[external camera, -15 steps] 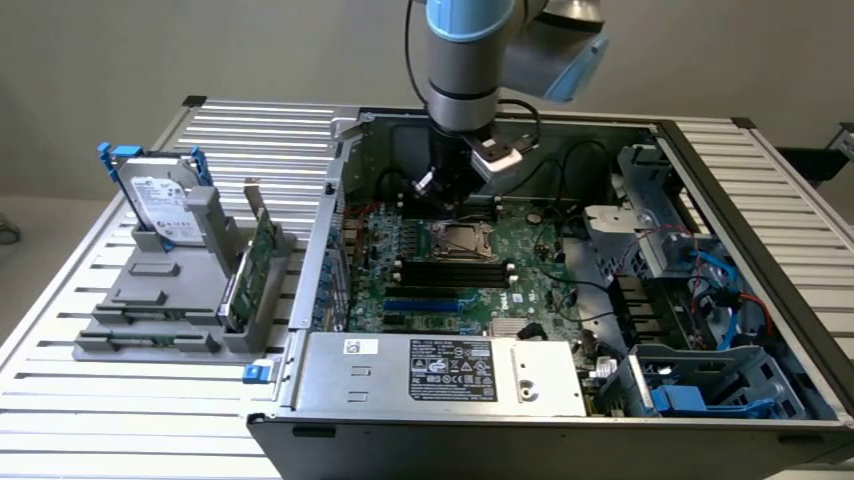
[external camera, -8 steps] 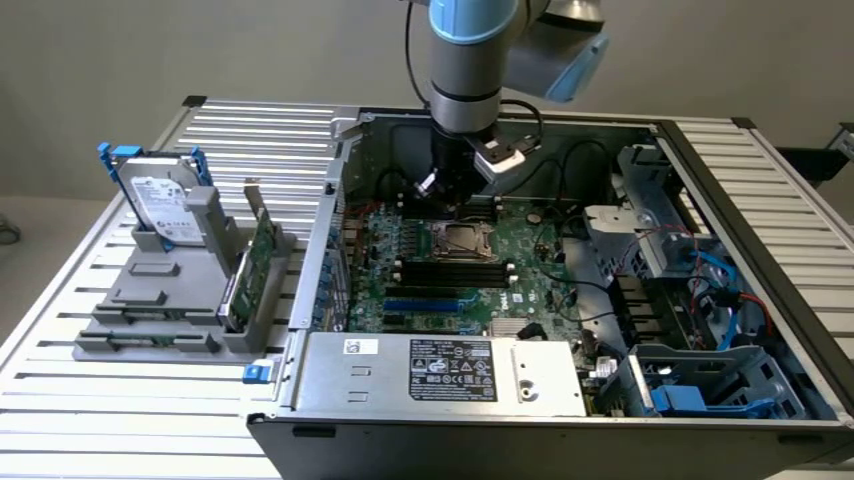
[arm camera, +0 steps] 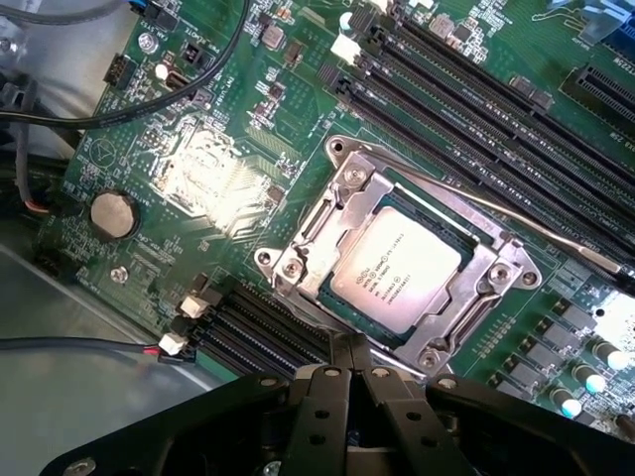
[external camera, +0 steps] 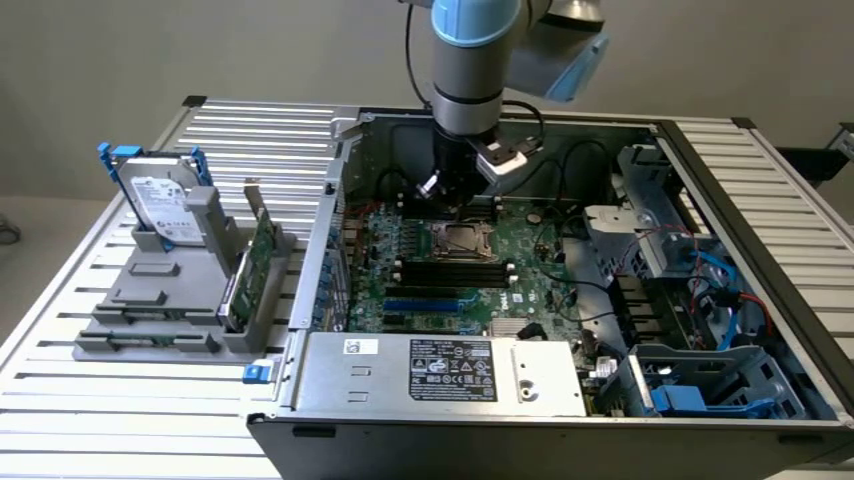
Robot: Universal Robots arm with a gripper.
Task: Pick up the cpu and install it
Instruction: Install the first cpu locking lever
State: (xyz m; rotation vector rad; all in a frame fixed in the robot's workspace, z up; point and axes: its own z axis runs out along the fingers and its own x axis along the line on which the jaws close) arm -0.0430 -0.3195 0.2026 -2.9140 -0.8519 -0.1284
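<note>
Cpu [arm camera: 397, 270] seated in motherboard socket [arm camera: 298, 260]; end effector [arm camera: 349, 357] closed, empty, just beside it. Placement looks done.

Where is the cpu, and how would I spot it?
Look inside the open computer case at the green motherboard. Near its middle sits a silvery metal frame, and the cpu is the flat, shiny square inside, unlike the long black slots beside it.

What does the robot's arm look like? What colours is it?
The arm is a round silver-grey tube with light blue caps at the joints. A thin black cable runs along it. The end effector is black, with small silver screws.
</note>
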